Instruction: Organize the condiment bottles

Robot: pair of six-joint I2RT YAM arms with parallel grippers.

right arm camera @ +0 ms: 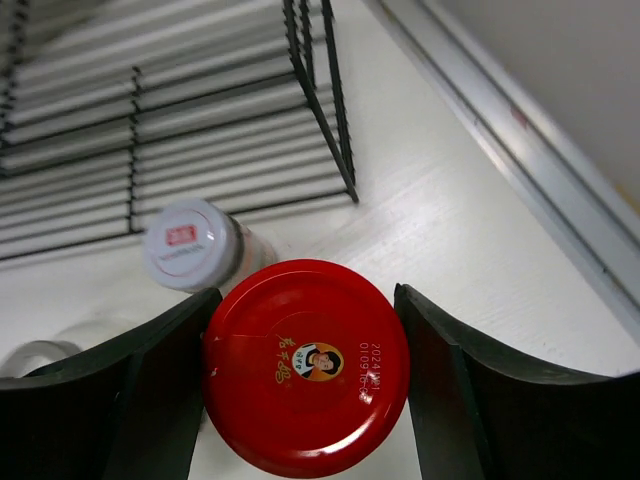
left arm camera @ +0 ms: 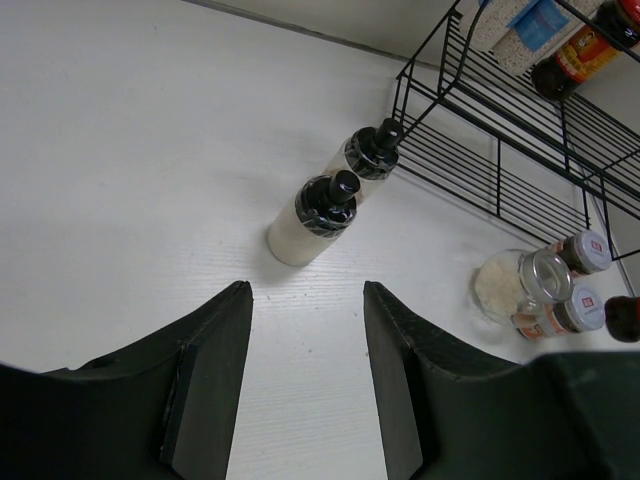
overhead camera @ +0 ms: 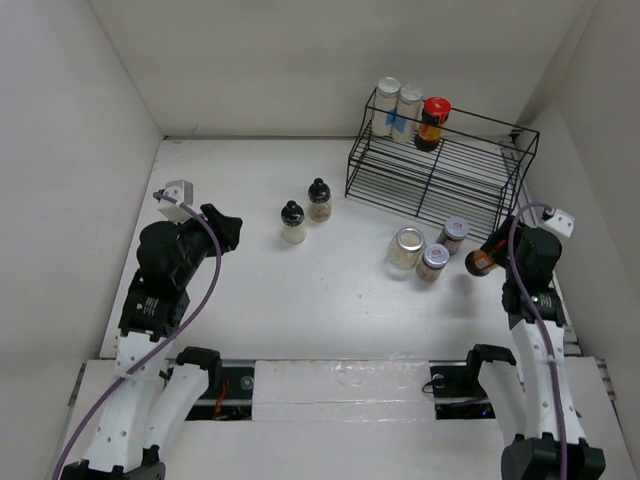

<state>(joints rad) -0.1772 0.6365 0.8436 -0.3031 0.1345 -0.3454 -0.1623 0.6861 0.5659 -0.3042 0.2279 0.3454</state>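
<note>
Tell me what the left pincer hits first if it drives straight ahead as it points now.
Probably the nearer black-capped bottle, almost centred ahead of the open left pincer; the second black-capped bottle stands just behind. Relative height is unclear.

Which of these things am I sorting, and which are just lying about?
Job:
- black-capped bottles
- silver-lidded jars on the table
- red-capped bottle in the right hand
- blue-labelled bottles and second red-capped bottle, up on the black wire rack

Just there:
- black wire rack
- table
</note>
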